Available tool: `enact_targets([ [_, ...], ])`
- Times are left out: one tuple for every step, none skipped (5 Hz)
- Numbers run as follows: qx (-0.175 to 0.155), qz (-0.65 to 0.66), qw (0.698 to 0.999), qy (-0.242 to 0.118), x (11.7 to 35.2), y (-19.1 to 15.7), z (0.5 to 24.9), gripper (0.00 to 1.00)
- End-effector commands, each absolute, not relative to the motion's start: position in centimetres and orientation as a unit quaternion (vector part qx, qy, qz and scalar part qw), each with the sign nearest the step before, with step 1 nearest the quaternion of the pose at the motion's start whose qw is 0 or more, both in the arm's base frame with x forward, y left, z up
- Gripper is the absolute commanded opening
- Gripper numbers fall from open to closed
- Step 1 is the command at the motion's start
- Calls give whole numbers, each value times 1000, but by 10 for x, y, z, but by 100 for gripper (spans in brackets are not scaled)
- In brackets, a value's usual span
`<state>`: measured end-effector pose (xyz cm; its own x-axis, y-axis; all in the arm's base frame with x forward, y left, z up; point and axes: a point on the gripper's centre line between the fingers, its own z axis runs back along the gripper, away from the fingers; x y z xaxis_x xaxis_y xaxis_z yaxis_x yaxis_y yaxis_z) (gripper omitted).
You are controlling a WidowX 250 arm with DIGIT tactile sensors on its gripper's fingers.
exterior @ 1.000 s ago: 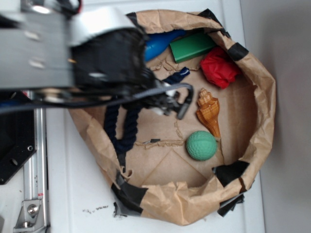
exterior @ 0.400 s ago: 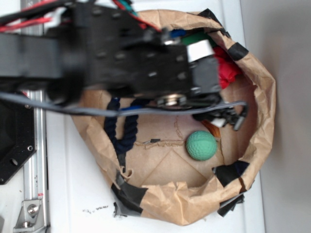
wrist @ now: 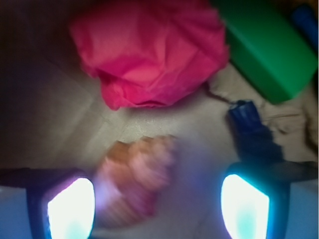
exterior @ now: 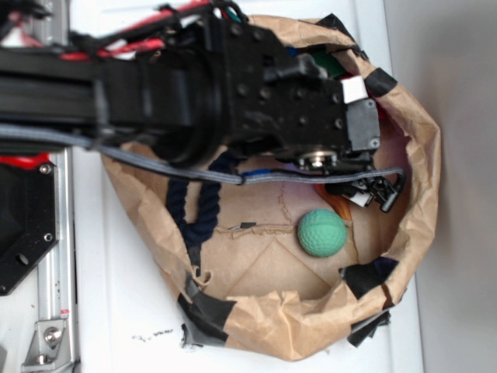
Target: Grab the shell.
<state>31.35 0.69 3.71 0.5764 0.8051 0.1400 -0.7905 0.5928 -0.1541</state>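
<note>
Two views cover this moment. From the exterior camera, the black arm (exterior: 233, 93) reaches from the left across a crumpled brown paper bag (exterior: 423, 155) that lies opened out on the white desk (exterior: 116, 311), its rim patched with black tape. The arm's body hides most of the bag's upper half. The end effector (exterior: 373, 189) sits low inside the bag near its right wall, just above and to the right of the green ball (exterior: 321, 232). Only a small orange sliver of the shell (exterior: 339, 207) peeks out under the end effector, right beside the ball's upper right edge. A dark blue rope (exterior: 198, 210) runs down the bag's left part. Whether the fingers are spread cannot be told from this view.

From the wrist camera, the two fingertips (wrist: 72, 209) glow bright at the lower left and lower right, set wide apart with nothing pinched between them, so the end effector (wrist: 158, 208) is spread. The shell (wrist: 134, 181) appears blurred, orange-pink, lying on the paper between the fingers but much nearer the left one, just beside it. Above it sits the red cloth lump (wrist: 149, 50), apart from the shell. A green block (wrist: 269, 50) lies at the upper right, and a dark blue rope end (wrist: 249, 124) lies below it, above the right fingertip.
</note>
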Motion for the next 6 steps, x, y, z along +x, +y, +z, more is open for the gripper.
enact_targets([
  [-22,477,875,-86,309,6,32,0],
  [-26,461,883,-78,304,6,36,0],
  [-40,367,926,-75,306,11,70,0],
  [-95,246,957,-119,300,24,114,0],
  [-90,123,982,-112,289,37,155,0],
  [-95,-4,987,-128,280,38,170,0],
])
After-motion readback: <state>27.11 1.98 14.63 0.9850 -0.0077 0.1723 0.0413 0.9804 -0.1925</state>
